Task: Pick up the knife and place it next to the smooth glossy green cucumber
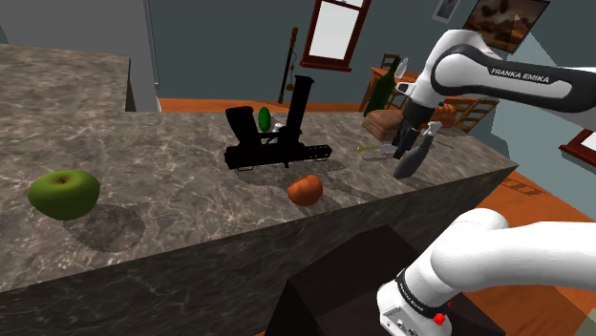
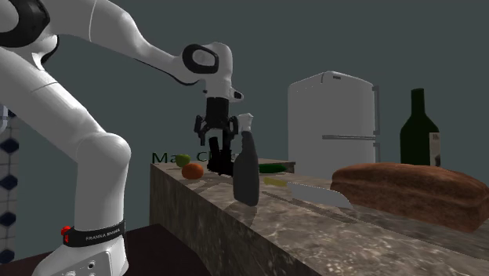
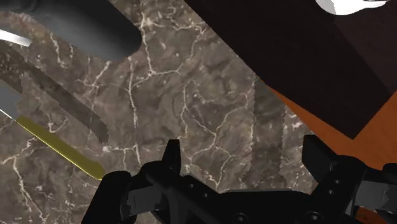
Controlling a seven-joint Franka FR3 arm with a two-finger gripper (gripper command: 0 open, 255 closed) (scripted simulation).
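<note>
Open gripper [image 3: 243,151] above the marble counter [image 1: 172,172], nothing between its fingers.
Across the shoulder view: a green apple [image 1: 62,194], the green cucumber [image 1: 264,118] behind a black object [image 1: 277,148], then the yellow-handled knife [image 2: 313,192] lying flat just beside a grey spray bottle [image 1: 414,155], well apart from the cucumber.

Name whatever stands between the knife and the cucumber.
Nothing visible: bare counter runs from the knife to the cucumber. The black object stands beside the cucumber, and the grey spray bottle beside the knife, both off that line.
</note>
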